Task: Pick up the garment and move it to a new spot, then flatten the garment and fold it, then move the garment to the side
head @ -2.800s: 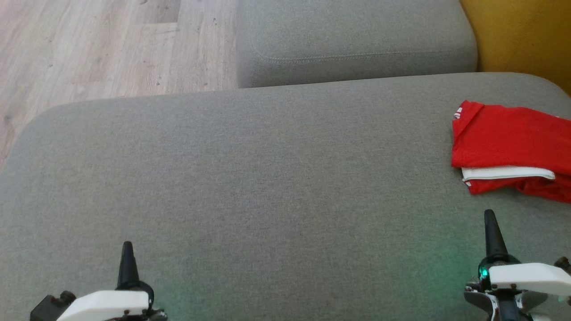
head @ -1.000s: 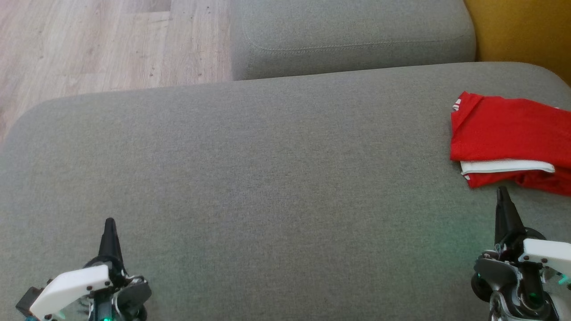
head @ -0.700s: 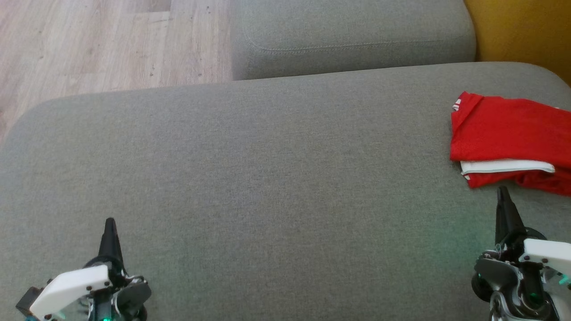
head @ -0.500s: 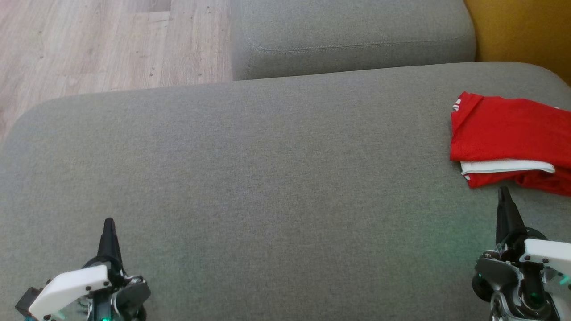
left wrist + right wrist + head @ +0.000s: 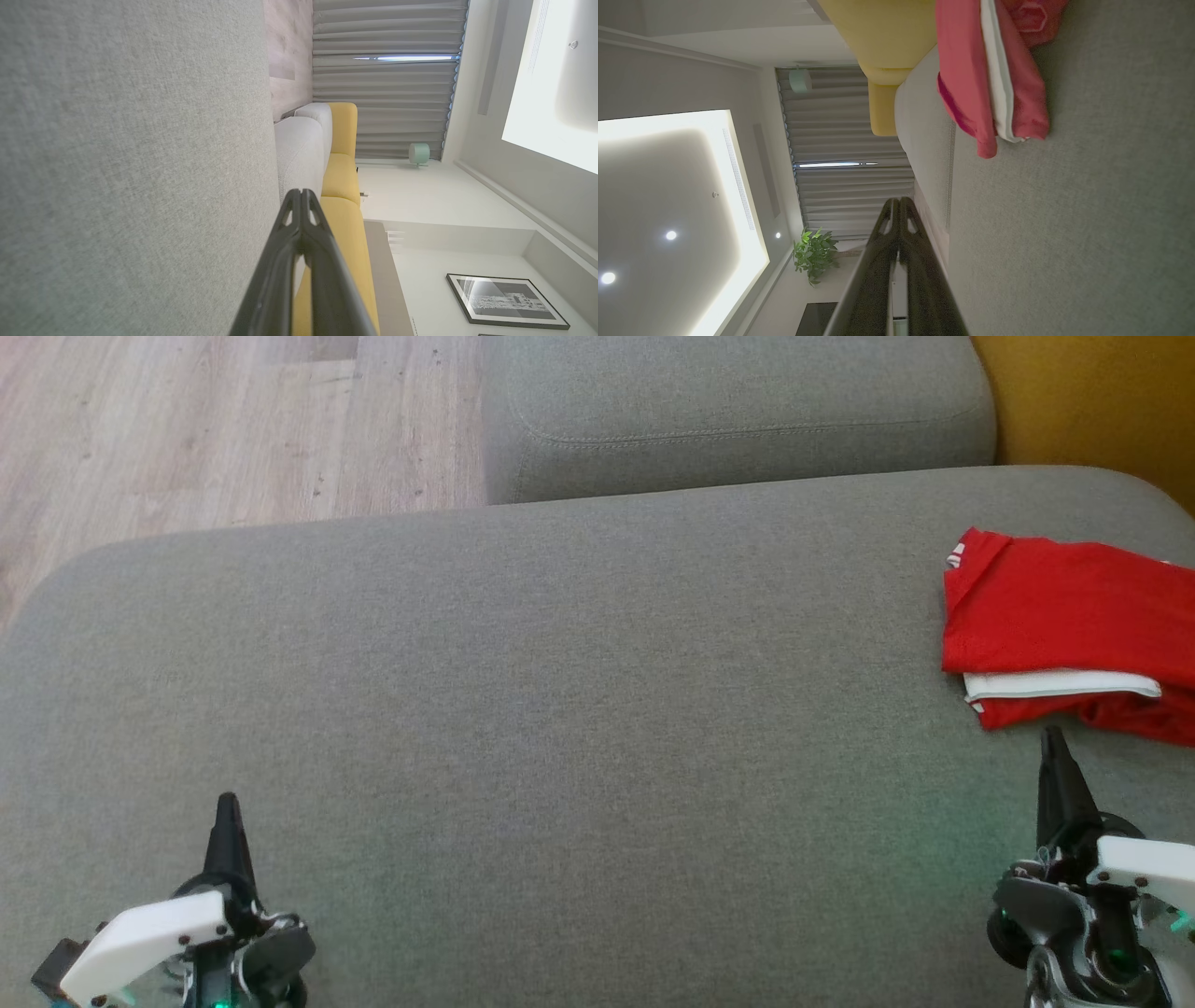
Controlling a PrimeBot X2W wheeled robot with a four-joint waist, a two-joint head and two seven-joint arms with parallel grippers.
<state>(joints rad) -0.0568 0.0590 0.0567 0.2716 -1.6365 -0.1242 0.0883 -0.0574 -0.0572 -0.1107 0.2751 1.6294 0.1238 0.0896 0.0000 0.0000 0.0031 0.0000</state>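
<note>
On the grey seat [image 5: 560,709], at its right edge, the folded garment [image 5: 1055,616] was laid aside, apparently as finished; left gripper [image 5: 228,807] and right gripper [image 5: 1054,742] were parked empty, jaws pressed together.

My left gripper [image 5: 228,810] sits low at my left, fingers pressed together and pointing forward; my right gripper [image 5: 1055,747] mirrors it at my right, also closed to a point
</note>
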